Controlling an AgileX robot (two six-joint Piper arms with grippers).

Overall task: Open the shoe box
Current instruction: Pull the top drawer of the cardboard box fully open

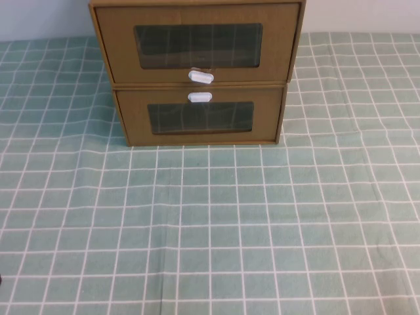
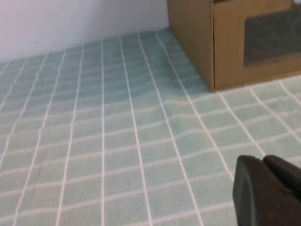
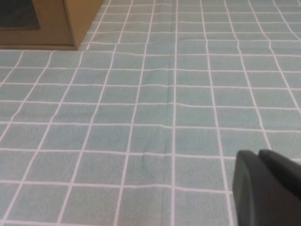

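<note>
Nearest the robot, the left gripper hangs low over the tabletop, well short of the boxes. Its dark jaws lie pressed together with no gap between them, and nothing is held. The right gripper hangs likewise low over the cloth on the robot's right side, jaws closed and empty. Only a dark sliver of the left arm shows in the high view, at its left edge.

Ahead of them stretches the tablecloth, pale green with a grid of white lines and a few soft creases. It is bare all the way to the boxes.

At the far middle of the tabletop stand two brown cardboard boxes, one stacked on the other. The lower shoe box rests on the cloth, with a dark window in its front and a small white handle above that window. The upper shoe box sits squarely on it, with a larger dark window and a second white handle at its bottom edge, just above the first. Both fronts look pushed in, closed.

Behind the stack rises a plain pale wall.
</note>
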